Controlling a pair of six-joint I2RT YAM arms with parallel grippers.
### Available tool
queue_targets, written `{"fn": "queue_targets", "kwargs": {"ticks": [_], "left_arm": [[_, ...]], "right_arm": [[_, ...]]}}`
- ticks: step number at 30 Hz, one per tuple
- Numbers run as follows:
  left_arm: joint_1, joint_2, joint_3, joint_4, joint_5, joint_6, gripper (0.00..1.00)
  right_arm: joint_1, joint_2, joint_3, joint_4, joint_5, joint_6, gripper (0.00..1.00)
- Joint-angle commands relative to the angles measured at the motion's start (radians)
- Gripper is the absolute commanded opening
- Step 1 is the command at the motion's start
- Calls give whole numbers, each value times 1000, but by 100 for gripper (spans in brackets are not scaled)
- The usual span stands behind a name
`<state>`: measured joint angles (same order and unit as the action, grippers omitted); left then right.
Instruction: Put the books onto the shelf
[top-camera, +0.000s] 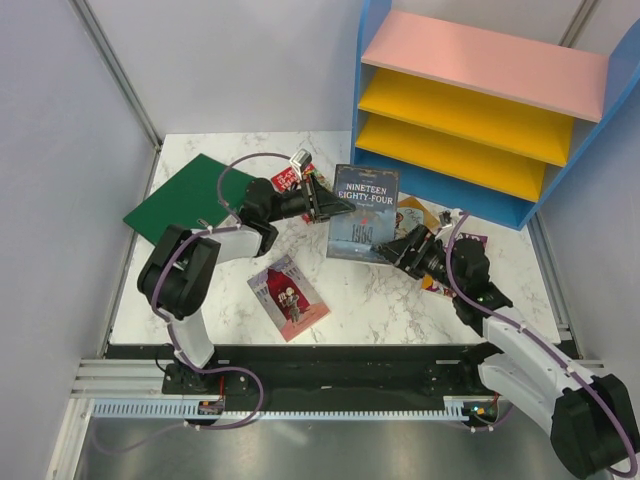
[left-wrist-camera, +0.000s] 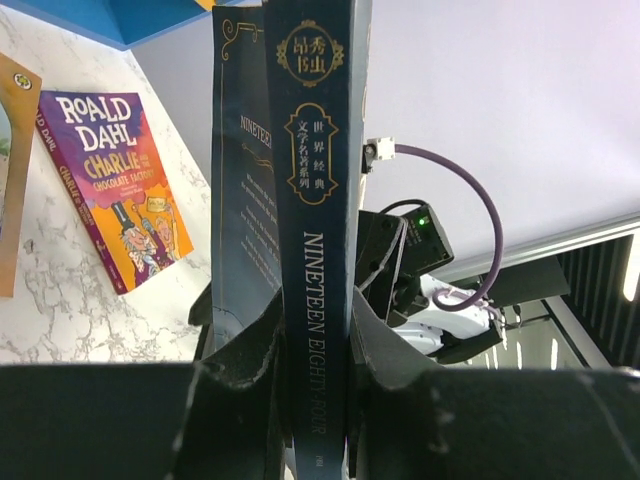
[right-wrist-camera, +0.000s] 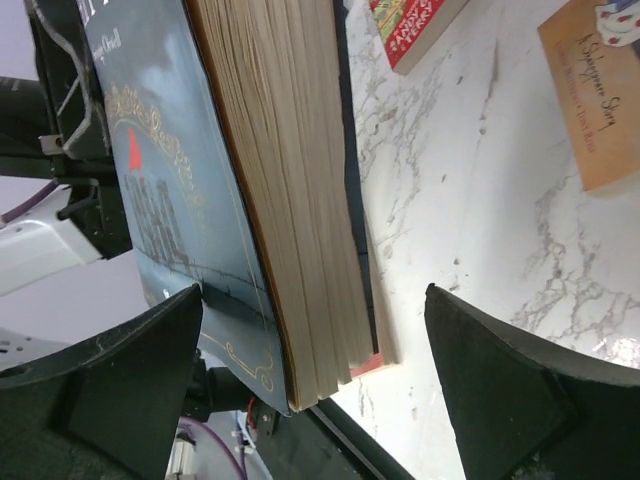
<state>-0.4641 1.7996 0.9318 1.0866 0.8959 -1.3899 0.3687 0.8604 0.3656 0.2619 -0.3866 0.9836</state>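
The dark blue "Nineteen Eighty-Four" book (top-camera: 362, 212) is held cover up over the table's middle. My left gripper (top-camera: 325, 200) is shut on its spine (left-wrist-camera: 318, 200), one finger (left-wrist-camera: 245, 350) on each cover. My right gripper (top-camera: 392, 245) is open, and its fingers (right-wrist-camera: 130, 370) straddle the book's page edge (right-wrist-camera: 290, 180) near a corner without touching it. The pink-red book (top-camera: 288, 296) lies near the front. The red book (top-camera: 288, 178) lies behind the left gripper. The Roald Dahl book (left-wrist-camera: 115, 185) and the tan book (right-wrist-camera: 595, 90) lie below the shelf (top-camera: 480, 110).
A green binder (top-camera: 190, 195) lies flat at the back left of the marble table (top-camera: 360, 300). The shelf's blue base (top-camera: 470, 195) stands close behind the held book. The right arm (top-camera: 480, 285) covers part of the Roald Dahl book (top-camera: 472, 243).
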Motion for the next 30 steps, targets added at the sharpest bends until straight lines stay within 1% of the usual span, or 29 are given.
{"fn": "queue_targets", "kwargs": {"ticks": [1,4,12,15,16,17,18,20,21,22,24,26,29,30], "left_arm": [[4,7,88,139,15,-75,2],[4,27,102,127,9,-63,2],[4,95,119,160,-2,-90,2],[5,109,130,148,-2,-89,2],[7,110,133,142,-2,-86,2],[10,115,139,131,0,-78,2],[13,115,144,128,0,-78,2],[22,116,156,133,0,-98,2],[22,113,160,136,1,-104,2],[25,112,168,133,8,-109,2],[27,98,190,122,15,-120,2],[27,86,203,98,26,-120,2],[25,69,203,76,35,-116,2],[25,66,200,73,38,-115,2]], "right_arm": [[-2,-12,-17,154,-43,64,98],[-2,-21,-24,184,-37,76,98],[-2,-8,-60,284,-57,142,98],[-2,-14,-56,263,-58,138,90],[-1,-18,-48,251,-55,136,76],[-2,-23,-44,235,-51,133,73],[-2,-29,-39,205,-49,127,73],[-2,-35,-30,159,-32,95,77],[-2,-40,-27,102,-18,81,79],[-2,-40,-25,77,-6,61,81],[-2,-32,-28,41,29,46,83],[-2,-17,-37,46,43,41,85],[-2,32,-48,106,40,55,87],[-2,61,-51,152,35,61,87]]}}
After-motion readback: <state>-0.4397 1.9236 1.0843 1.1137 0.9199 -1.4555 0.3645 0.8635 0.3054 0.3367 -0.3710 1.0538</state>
